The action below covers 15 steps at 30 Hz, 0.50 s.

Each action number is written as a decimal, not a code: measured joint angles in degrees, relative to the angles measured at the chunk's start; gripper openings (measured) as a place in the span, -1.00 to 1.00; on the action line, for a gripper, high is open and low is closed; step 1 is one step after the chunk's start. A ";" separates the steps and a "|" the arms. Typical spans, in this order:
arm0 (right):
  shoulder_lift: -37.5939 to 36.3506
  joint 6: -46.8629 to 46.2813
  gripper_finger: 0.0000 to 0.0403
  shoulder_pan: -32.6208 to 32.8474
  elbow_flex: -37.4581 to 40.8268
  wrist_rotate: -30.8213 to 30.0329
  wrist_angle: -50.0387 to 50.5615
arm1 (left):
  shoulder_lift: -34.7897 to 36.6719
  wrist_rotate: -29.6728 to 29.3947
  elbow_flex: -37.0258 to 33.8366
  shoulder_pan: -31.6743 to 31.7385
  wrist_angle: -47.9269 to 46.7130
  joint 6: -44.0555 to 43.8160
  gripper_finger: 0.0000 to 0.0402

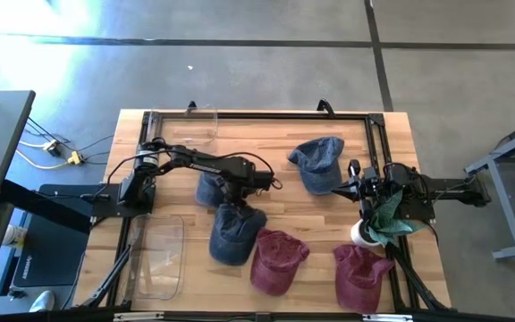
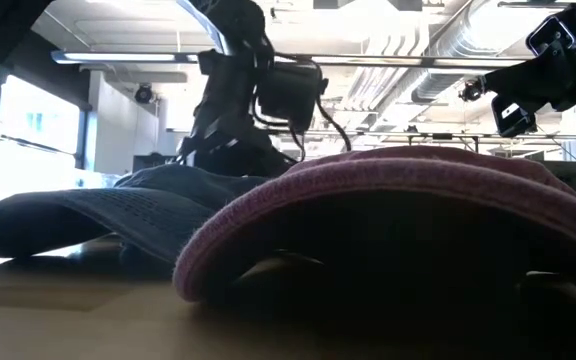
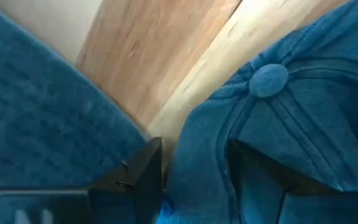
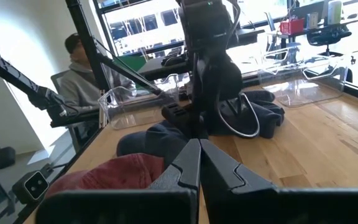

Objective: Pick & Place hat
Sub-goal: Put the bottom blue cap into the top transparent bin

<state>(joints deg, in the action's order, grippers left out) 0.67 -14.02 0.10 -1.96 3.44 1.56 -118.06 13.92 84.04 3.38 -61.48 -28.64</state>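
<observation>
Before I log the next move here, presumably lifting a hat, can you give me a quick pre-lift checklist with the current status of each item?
1. Left gripper is down on the target: ok. It sits on the blue hat at the table's centre.
2. Fabric lies between the left fingers: ok. The left wrist view shows blue cloth bunched between them.
3. Jaws fully closed on the cloth: not yet.
4. Second blue hat is free of the grip: cannot tell. It lies right next to the gripper.
5. Right gripper is out of the way: ok. It is shut and parked at the right edge, near the third blue hat.
6. Red hats are clear of the lift: ok.
</observation>
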 joint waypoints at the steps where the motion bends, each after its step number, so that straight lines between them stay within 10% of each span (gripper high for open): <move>1: 0.00 -0.03 -1.00 0.01 0.00 0.00 0.00 | 0.00 0.53 -0.54 0.00 0.60 0.48 -0.19; 10: 0.00 -0.02 -1.00 0.02 0.00 0.00 -0.04 | -0.02 3.99 0.46 0.04 2.75 6.37 -0.93; 15: 0.02 -0.03 -1.00 0.02 0.00 0.00 -0.06 | 2.15 5.53 7.74 0.00 -4.52 9.72 -0.97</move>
<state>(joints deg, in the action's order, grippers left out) 0.69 -14.05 0.12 -1.96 3.44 1.51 -115.91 19.45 91.79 3.38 -66.01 -18.92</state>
